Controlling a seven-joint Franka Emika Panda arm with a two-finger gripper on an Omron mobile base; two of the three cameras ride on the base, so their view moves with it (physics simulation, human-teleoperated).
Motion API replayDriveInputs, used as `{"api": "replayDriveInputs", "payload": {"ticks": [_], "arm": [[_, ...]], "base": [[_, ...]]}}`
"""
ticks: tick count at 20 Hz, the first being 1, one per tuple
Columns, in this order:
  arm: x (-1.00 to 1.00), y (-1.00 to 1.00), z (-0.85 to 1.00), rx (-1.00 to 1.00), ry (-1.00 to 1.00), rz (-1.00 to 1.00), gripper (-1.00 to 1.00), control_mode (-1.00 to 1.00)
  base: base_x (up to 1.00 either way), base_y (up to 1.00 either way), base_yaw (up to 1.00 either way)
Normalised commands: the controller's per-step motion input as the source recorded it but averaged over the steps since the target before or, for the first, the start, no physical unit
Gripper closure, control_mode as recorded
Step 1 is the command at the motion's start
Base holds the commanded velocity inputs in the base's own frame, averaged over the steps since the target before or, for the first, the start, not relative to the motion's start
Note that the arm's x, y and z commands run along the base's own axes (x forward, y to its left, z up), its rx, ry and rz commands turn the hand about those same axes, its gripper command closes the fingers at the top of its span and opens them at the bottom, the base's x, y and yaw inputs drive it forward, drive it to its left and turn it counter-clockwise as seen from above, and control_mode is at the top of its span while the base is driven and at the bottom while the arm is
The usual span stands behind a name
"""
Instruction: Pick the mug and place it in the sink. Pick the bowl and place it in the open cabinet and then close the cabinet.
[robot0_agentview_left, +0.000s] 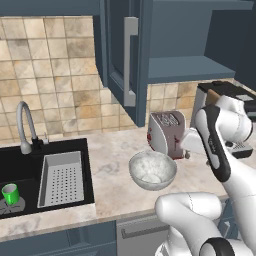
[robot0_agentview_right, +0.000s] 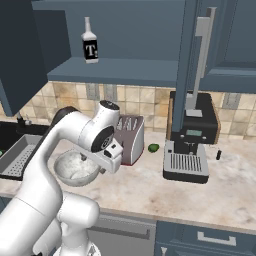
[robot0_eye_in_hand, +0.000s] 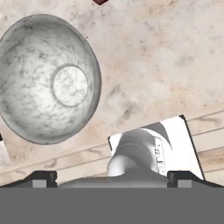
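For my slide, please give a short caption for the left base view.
Green mug already in the black sink; marbled bowl waits on the counter by the toaster, below the open cabinet.

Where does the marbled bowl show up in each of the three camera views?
Left base view: the bowl sits at centre on the counter, in front of the toaster.
Right base view: lower left, partly behind the arm, left of the toaster.
Hand view: upper left, seen from above.
Shared landmark: the toaster.

Marbled grey bowl (robot0_eye_in_hand: 48, 78) sits empty on the beige stone counter (robot0_eye_in_hand: 153, 65), fingertips (robot0_eye_in_hand: 41, 177) spread wide below.
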Motion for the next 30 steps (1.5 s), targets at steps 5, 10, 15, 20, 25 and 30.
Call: {"api": "replayDriveInputs", "payload": {"ticks": [5, 10, 15, 20, 25, 30], "arm": [[0.18, 0.16, -0.29, 0.13, 0.0, 0.0, -1.0, -1.0], [0.18, 0.17, -0.19, 0.07, 0.01, 0.0, -1.0, -1.0], [0.21, 0.13, -0.12, 0.0, 0.01, 0.0, -1.0, -1.0], [0.21, 0.05, -0.19, 0.0, 0.0, 0.0, -1.0, -1.0], [0.24, 0.0, -0.19, 0.0, 0.02, 0.0, -1.0, -1.0], [0.26, 0.0, -0.21, 0.0, 0.02, 0.0, -1.0, -1.0]], "base": [[0.0, 0.0, 0.0], [0.0, 0.0, 0.0], [0.0, 0.0, 0.0], [0.0, 0.0, 0.0], [0.0, 0.0, 0.0], [0.0, 0.0, 0.0]]}}
